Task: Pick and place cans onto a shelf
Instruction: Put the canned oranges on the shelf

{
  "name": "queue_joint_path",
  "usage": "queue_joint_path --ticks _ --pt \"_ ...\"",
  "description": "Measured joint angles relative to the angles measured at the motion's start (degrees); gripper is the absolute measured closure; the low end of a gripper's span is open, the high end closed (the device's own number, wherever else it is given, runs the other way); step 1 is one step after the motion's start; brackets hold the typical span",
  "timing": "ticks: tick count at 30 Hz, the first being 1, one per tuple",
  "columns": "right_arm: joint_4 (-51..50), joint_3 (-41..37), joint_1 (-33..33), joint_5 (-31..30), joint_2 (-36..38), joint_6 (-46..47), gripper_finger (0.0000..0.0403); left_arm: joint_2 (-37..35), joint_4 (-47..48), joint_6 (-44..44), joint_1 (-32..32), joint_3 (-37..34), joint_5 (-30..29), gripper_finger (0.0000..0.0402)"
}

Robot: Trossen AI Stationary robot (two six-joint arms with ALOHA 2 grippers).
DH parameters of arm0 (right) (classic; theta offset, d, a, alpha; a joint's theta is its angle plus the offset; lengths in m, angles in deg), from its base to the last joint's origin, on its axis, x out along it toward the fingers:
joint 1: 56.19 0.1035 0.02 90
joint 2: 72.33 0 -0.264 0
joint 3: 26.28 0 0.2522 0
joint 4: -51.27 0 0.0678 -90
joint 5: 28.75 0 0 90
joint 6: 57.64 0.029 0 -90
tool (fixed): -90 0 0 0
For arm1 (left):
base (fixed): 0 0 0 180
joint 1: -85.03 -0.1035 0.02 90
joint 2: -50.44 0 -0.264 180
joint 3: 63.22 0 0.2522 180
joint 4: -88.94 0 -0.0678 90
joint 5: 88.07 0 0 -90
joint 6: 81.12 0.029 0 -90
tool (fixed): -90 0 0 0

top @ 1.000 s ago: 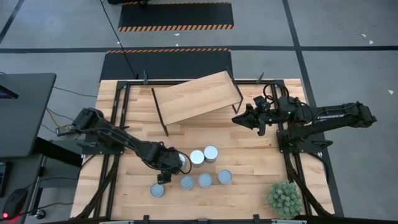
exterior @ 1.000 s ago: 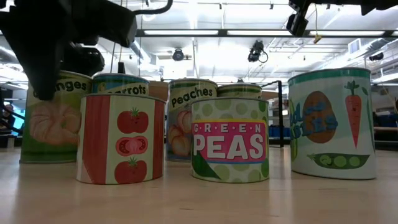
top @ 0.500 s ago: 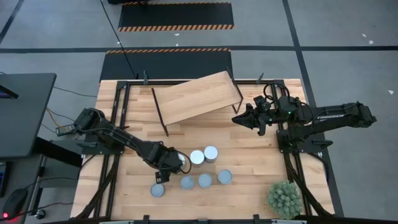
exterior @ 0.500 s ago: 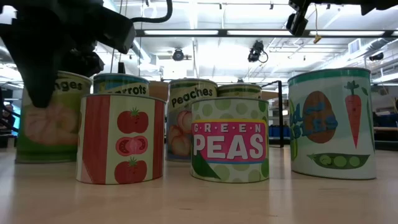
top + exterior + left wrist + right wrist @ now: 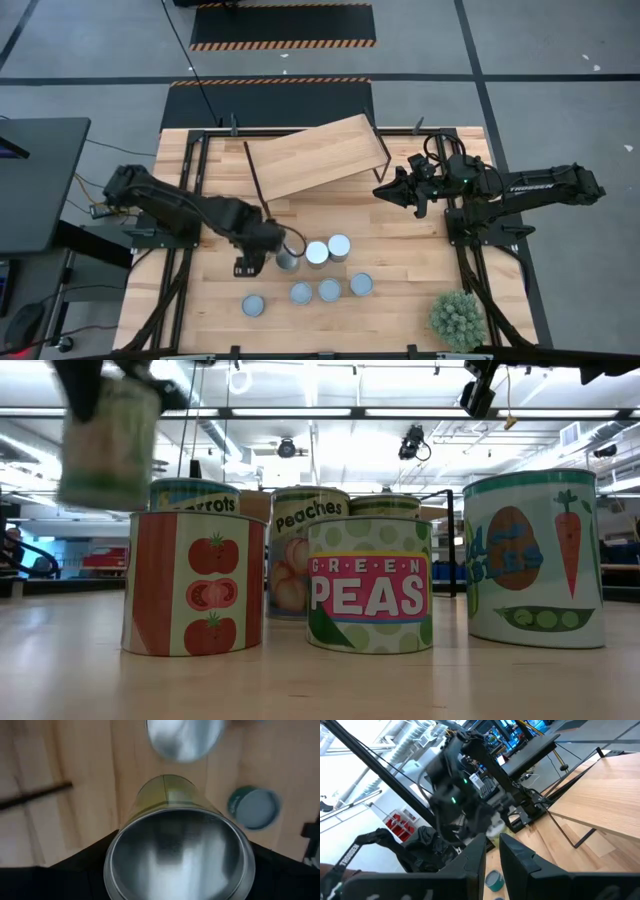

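My left gripper [image 5: 275, 248] is shut on a can [image 5: 289, 258] with a yellow-green label, near the table's left middle. The low view shows that can [image 5: 105, 445] well above the tabletop. Several more cans stand on their bases on the table, among them a pair [image 5: 328, 249] beside the held one and a row [image 5: 330, 290] toward the near edge. The shelf [image 5: 318, 157], a light wood plank on thin black legs, stands at the table's far side. My right gripper [image 5: 382, 190] hangs nearly shut and empty above the table's right side, beside the shelf's right end. My left gripper pinches the can between its two fingers, by its round wall just under the top rim [image 5: 114, 851]. One finger [image 5: 80, 870] is on each side, and they come from above, pointing down. The can hangs upright below them, lifted clear of the table.
A spiky green plant ball [image 5: 458, 318] sits at the near right corner. Black frame rails [image 5: 470, 250] run along both sides of the table. Bare wood lies between the shelf and the standing cans.
My left gripper has risen with the can and drifted a little toward the table's far left. The can stood on the table a second ago, tipped slightly as it came off, and now hangs clear above the other cans.
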Motion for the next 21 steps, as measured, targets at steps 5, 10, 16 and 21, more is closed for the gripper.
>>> queue_joint_path --ticks 5,10,16,21 --pt "0.0 0.0 0.0 -0.3 0.0 -0.2 0.0342 -0.2 5.2 7.6 -3.4 7.6 -5.1 0.0092" --pt "0.1 0.0 0.0 -0.6 0.0 -0.4 0.0342 -0.2 5.8 13.2 -7.6 12.3 -9.2 0.0091" --pt "0.0 0.0 0.0 -1.9 0.0 -0.4 0.0342 -0.2 5.5 19.0 -13.8 15.0 -13.0 0.0091" --pt "0.0 0.0 -0.3 -2.0 0.0 -0.4 0.0341 -0.1 4.9 26.5 -20.1 15.1 -12.9 0.0091"
